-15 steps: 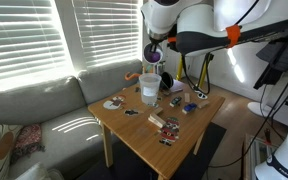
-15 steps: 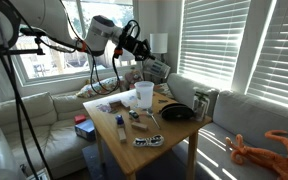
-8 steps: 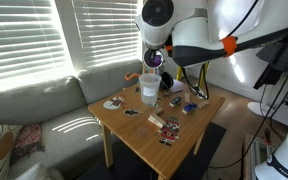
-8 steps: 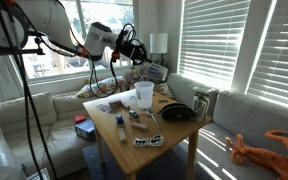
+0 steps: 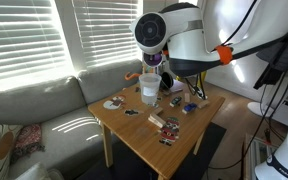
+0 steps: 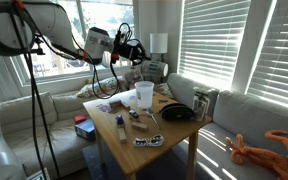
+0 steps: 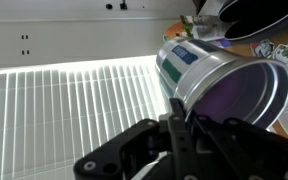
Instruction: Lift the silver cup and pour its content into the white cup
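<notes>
My gripper [image 7: 180, 118] is shut on the rim of the silver cup [image 7: 222, 78]. The cup is a shiny grey metal tumbler with a green and blue band and a purple-looking inside. It lies tilted on its side, its mouth facing the wrist camera. In an exterior view the gripper [image 5: 158, 66] holds it just above and behind the white cup [image 5: 148, 90]. The white cup, wide and milky-white, stands upright near the far edge of the wooden table [image 5: 189, 135]. It also shows in the other exterior view [image 6: 143, 95], with the gripper [image 6: 132, 50] up and to its left.
A black case [image 6: 177, 112] lies on the table to one side of the white cup and shows in the wrist view [image 7: 259, 15]. Several small items [image 5: 166, 125] are scattered over the table. A grey sofa [image 5: 34, 105] and window blinds surround the table.
The arm has barely moved and the wrist has turned, tilting the silver cup further over while staying above the white cup. The white cup has not moved.
</notes>
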Robot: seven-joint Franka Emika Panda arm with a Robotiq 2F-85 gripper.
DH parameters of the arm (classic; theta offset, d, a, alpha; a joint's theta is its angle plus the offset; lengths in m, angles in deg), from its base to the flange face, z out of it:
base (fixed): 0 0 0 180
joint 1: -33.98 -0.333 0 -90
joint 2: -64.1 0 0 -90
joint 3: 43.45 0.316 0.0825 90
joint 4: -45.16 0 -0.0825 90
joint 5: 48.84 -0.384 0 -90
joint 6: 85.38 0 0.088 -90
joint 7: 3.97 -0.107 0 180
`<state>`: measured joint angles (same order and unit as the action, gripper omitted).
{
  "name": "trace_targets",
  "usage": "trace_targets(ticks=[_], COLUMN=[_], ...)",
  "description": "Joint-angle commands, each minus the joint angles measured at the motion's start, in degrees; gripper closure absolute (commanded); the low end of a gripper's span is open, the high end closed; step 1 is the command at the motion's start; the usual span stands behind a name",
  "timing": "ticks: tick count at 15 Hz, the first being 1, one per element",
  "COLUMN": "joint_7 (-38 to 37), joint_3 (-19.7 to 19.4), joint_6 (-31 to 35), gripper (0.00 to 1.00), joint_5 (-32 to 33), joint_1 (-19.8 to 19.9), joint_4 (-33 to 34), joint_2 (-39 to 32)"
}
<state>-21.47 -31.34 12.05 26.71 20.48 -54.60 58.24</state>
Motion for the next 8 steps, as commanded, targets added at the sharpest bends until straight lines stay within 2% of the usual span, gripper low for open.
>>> trace_targets(ticks=[1,8], joint_7=[1.1,2.9], joint_3=[0.28,0.35], joint_6=[-2.87,-4.3], gripper=[0.99,0.99], joint_5=[4.0,8.68], joint_1=[-0.93,-1.15], joint_4=[0.9,0.65], joint_2=[-1.28,-2.25])
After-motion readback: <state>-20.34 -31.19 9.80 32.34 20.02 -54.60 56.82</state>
